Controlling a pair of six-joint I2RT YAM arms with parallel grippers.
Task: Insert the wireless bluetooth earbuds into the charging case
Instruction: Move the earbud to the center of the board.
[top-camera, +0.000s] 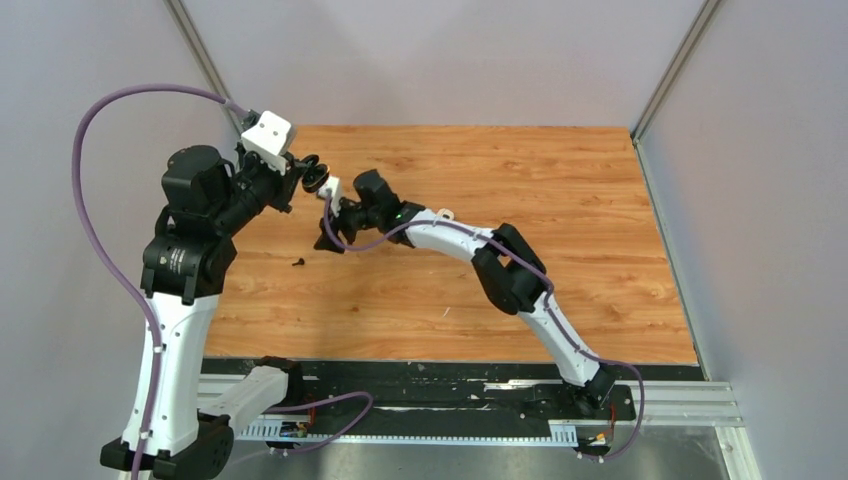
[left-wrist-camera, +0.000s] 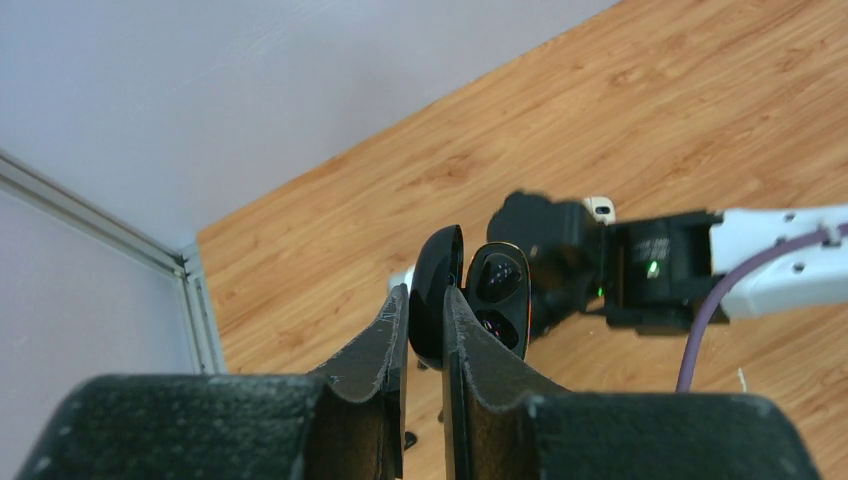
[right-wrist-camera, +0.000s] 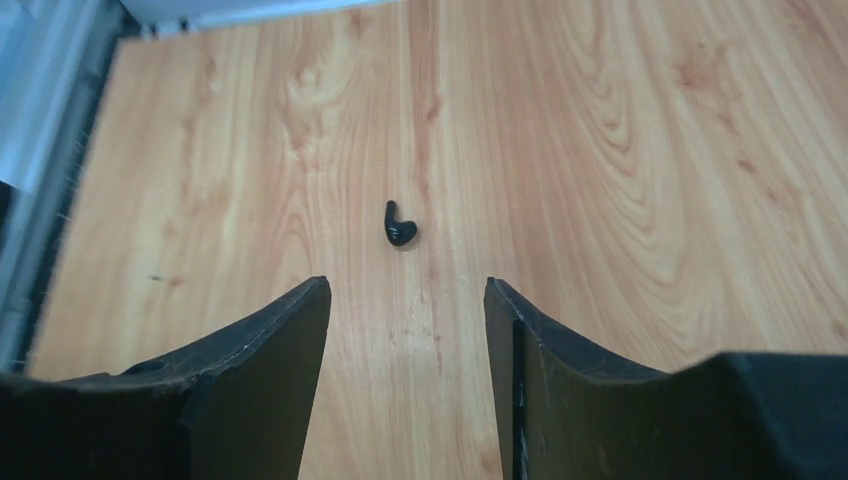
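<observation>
Your table (top-camera: 600, 200): wood-grain top, orange-brown, grain running left to right in top view; grey walls on three sides, black rail (top-camera: 450, 385) along near edge.

You have lying directly on it:
- Black earbud (top-camera: 298, 263): one, alone on bare wood, left half of table. In right wrist view, same earbud (right-wrist-camera: 398, 224) shows stem pointing away, rounded end nearer camera.
- Pale sliver (top-camera: 445, 312): near front centre, well apart from earbud.
- Small white piece (top-camera: 445, 213): mid-table; too small for you to identify.
</observation>
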